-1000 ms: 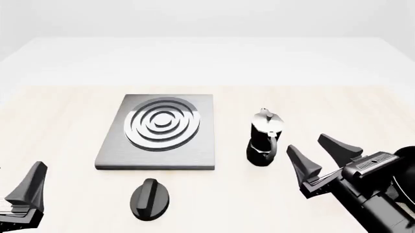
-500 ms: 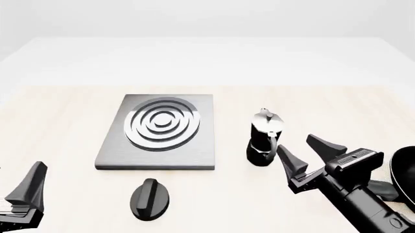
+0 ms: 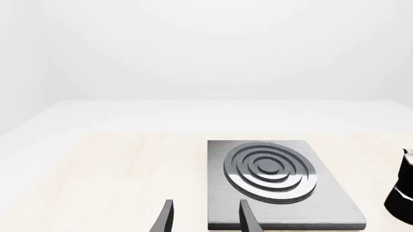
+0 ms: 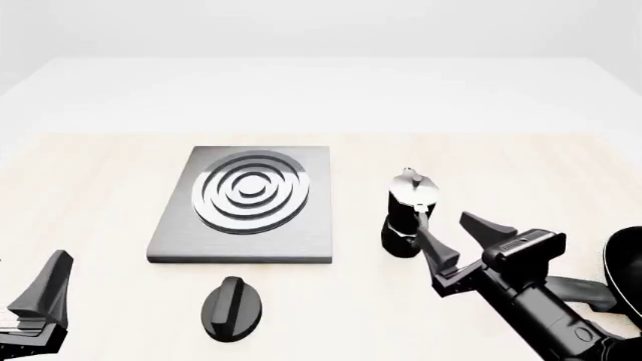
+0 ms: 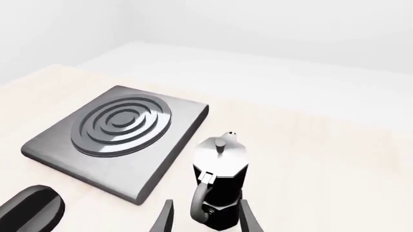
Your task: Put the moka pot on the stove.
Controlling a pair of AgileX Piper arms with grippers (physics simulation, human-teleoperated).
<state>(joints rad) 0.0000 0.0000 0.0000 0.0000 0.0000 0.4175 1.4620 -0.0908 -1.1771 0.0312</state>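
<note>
The moka pot (image 4: 405,216), black with a silver lid, stands upright on the table just right of the stove (image 4: 301,235), a grey plate with silver rings. My right gripper (image 4: 444,228) is open just right of and nearer than the pot. In the right wrist view the pot (image 5: 221,183) turns its handle toward the camera, and its base sits between the tips of the right gripper (image 5: 206,218); contact cannot be told. My left gripper (image 4: 40,301) rests at the near left, open and empty. The left wrist view shows the left gripper (image 3: 205,215) before the stove (image 3: 322,212).
A black oval knob (image 4: 233,307) lies on the table in front of the stove, also visible as the knob (image 5: 32,208) in the right wrist view. A black frying pan (image 4: 626,265) pokes in at the right edge behind my right arm.
My right gripper has moved left and forward, up to the moka pot, staying open. More of the frying pan has come into view behind it. The left arm, pot and stove have not moved.
</note>
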